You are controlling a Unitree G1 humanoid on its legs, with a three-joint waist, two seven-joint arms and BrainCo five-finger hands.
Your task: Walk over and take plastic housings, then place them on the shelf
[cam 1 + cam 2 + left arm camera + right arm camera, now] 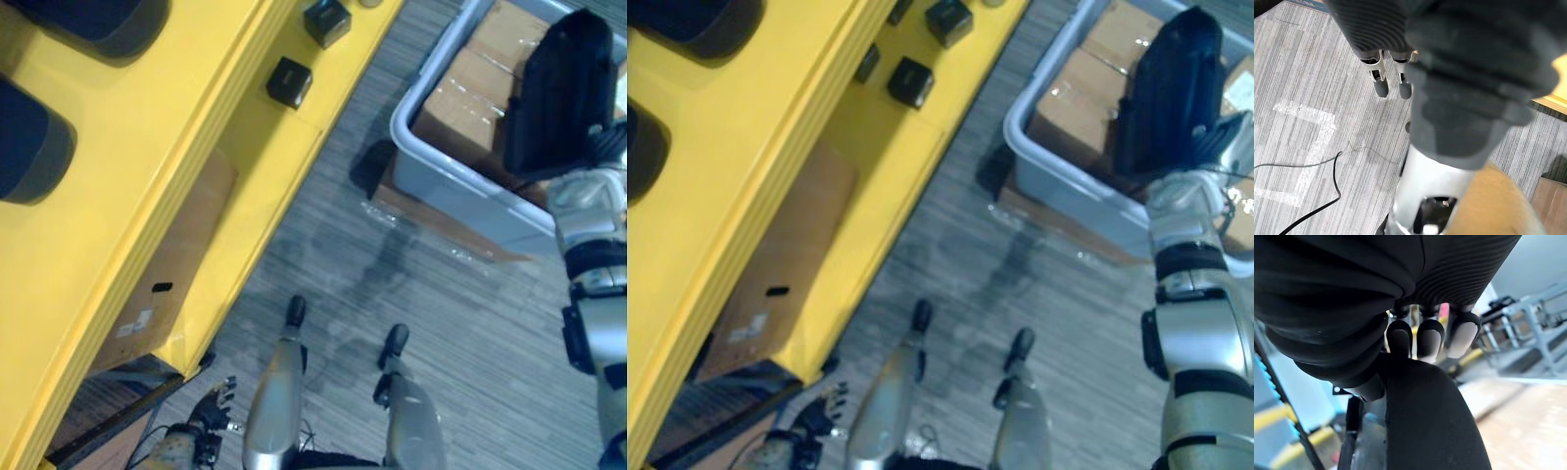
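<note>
A tall yellow metal shelf [176,88] runs along the robot's left, above a grey striped floor [392,284]. To the right sits a pale grey plastic bin [441,176] packed with brown cardboard boxes [460,103].

The task's piece, a large black curved plastic housing [563,93], is held up in front of the bin by the right hand [586,196]. The right wrist view shows its pale-tipped fingers [1430,338] curled over the housing's rim in a firm grasp.

Two similar dark rounded housings [29,142] lie on the shelf's top level. Two small black cube-shaped boxes [289,81] rest on the ledge below, and a flat brown cardboard carton [162,274] stands on that same ledge.

The left hand [211,406] hangs low beside the shelf's foot, its fingers [1381,85] loosely extended and holding nothing.

The housing appears to be picked up and not yet shelved. From here the robot should turn toward the shelf with the grasp kept tight. It should carry the housing above the yellow edge, bring it over bare surface near the two shelved housings without knocking them, and let it rest flat before the fingers loosen.
</note>
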